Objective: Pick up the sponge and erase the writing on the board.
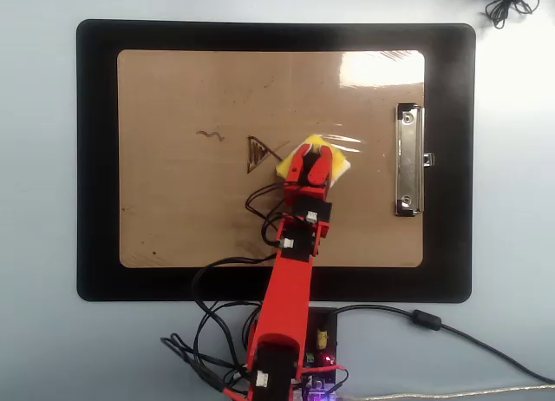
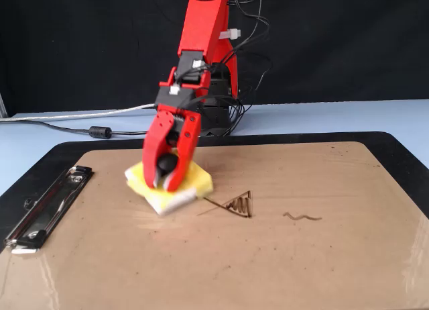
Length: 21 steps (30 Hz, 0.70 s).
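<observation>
Yellow sponge (image 1: 314,155) sits on the board (image 1: 173,219), just right of the writing (image 1: 260,153) in the overhead view; in the fixed view it lies just left of the drawing, whitish edge toward the camera and one corner lifted a little, so it looks tilted, not flat. The red gripper (image 2: 165,180) comes down on it from above w/ jaws closed around the black knob at the sponge's centre, gripping it.

Handling, as a judgement: sponge looks soft and light, prob. squashes under pressure and could twist around the knob if dragged hard. The knob is the right place to hold: rigid, central, keeps the pad under the jaws. Board surface is glossy, reflections visible, so the pad should slide w/ little drag; marker on a slick surface likely wipes off OK w/ flat contact. A tilted pad would only wipe w/ one edge.

Fish outline w/ hatched tail is intact; a small squiggle (image 1: 210,136) lies further left in the overhead view, apart from the sponge. Clip (image 1: 409,161) is at the far right short side, well clear. Board rests on a black mat (image 1: 95,158) on a pale blue worktop (image 1: 39,201).
</observation>
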### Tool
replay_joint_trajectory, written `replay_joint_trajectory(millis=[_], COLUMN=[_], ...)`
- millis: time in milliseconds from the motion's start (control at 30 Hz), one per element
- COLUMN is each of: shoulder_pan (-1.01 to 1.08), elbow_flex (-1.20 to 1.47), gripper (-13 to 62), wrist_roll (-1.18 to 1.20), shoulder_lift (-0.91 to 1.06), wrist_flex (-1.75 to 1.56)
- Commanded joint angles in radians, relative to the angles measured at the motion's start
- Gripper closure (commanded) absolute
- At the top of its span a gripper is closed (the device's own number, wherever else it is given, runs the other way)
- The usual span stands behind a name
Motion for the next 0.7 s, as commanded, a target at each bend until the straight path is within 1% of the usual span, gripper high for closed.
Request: replay_joint_trajectory(millis=[0, 33, 133, 200, 267, 333, 367, 400, 433, 467, 533, 600, 667], shoulder_pan=[-0.034, -0.035, -0.037, -0.041, -0.052, -0.063, -0.063, -0.064, -0.066, -0.066, -0.066, -0.066, -0.069], elbow_flex=[0.035, 0.086, 0.301, 0.373, 0.268, 0.089, -0.044, -0.132, -0.193, -0.190, -0.072, 0.115, 0.256], gripper=[57.1, 57.1, 57.1, 57.1, 57.1, 57.1, 57.1, 57.1, 57.1, 57.1, 57.1, 57.2, 57.1], wrist_roll=[-0.058, -0.058, -0.057, -0.057, -0.058, -0.058, -0.060, -0.058, -0.058, -0.057, -0.057, -0.055, -0.058], shoulder_lift=[0.026, 0.074, 0.296, 0.350, 0.250, 0.035, -0.104, -0.184, -0.233, -0.227, -0.130, 0.063, 0.186], wrist_flex=[0.009, 0.017, 0.018, 0.008, -0.008, -0.025, -0.038, -0.044, -0.044, -0.035, -0.040, -0.037, -0.048])
